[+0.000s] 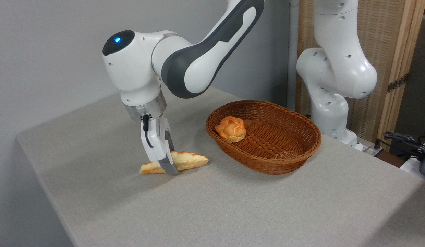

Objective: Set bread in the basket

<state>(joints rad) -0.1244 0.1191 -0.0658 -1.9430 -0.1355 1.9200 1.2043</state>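
Camera view shows the claw (168,164) straddling the braided loaf (185,160) on the cloth-grey bench (233,206), fingers narrow around its middle. Glossy, tapered crust could slip or pivot if lifted off-centre. Right of the claw and beyond, the oval wicker basket (284,161) holds a knotted bun (230,128).

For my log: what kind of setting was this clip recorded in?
Probably a lab or office test bench, not a kitchen. The robot arm is mounted at a plain grey-covered table, bare walls stand behind, and loose cables lie at the right edge. The loaf and bun look like props.
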